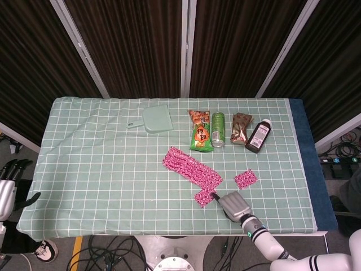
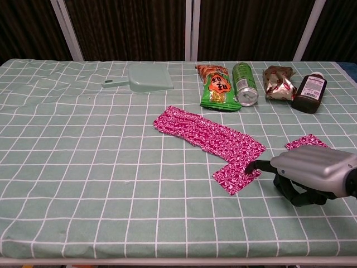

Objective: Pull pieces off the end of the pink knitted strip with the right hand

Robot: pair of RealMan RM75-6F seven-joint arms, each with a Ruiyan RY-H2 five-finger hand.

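Note:
The pink knitted strip (image 1: 192, 167) (image 2: 207, 134) lies slanted in the middle of the table. A small pink piece (image 1: 202, 197) (image 2: 237, 177) lies flat, still touching the strip's near end. My right hand (image 1: 234, 204) (image 2: 313, 174) is just right of this piece. Its dark fingertip (image 2: 251, 166) holds the piece's right corner, and its other fingers are curled under the palm. Another square piece (image 1: 246, 178) (image 2: 305, 142) lies behind the hand. My left hand (image 1: 7, 188) hangs off the table's left front corner, fingers apart and holding nothing.
Along the back of the table stand a pale green dustpan (image 1: 154, 119), a green snack bag (image 1: 200, 138), a green can (image 1: 218, 129), a brown snack bag (image 1: 240, 127) and a dark bottle (image 1: 258, 136). The table's front edge (image 1: 169, 232) is close below my right hand.

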